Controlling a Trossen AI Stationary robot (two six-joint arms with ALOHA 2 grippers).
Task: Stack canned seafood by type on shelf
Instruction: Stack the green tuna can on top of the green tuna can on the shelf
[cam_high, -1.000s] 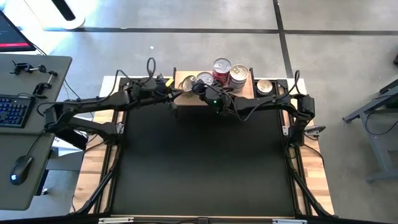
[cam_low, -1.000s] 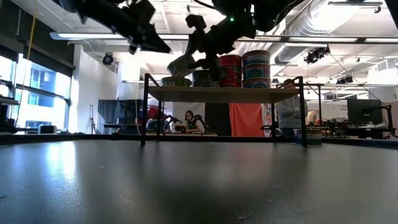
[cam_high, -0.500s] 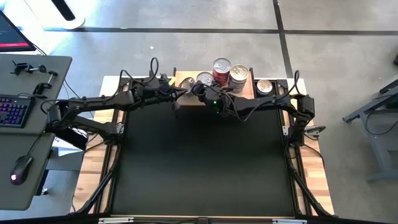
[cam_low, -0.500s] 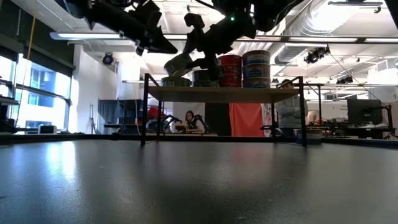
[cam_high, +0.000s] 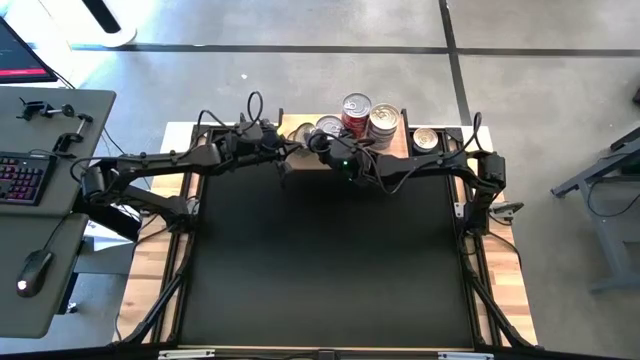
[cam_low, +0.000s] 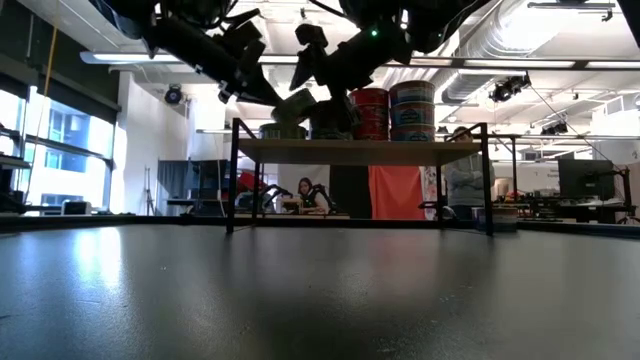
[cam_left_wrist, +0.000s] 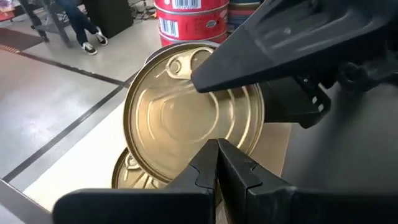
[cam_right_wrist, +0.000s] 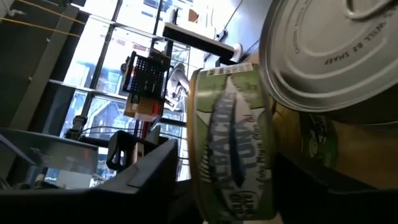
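My right gripper (cam_high: 308, 143) holds a gold-lidded can (cam_left_wrist: 193, 118) tilted over the shelf's (cam_low: 400, 151) left end, fingers across its rim, aiming for the matching can (cam_left_wrist: 134, 177) below. Left gripper (cam_left_wrist: 217, 163) pinched closed just beside, steadying.

This is a robotics lab, open-plan and industrial. Exposed ducts (cam_low: 560, 40) and strip lights (cam_low: 180, 58) run across the ceiling in the upper frame. A person (cam_low: 303, 194) sits at a bench mid-frame behind the table. At the left of the high view, a desk (cam_high: 60, 230) with keyboard (cam_high: 22, 178) and mouse (cam_high: 34, 270).
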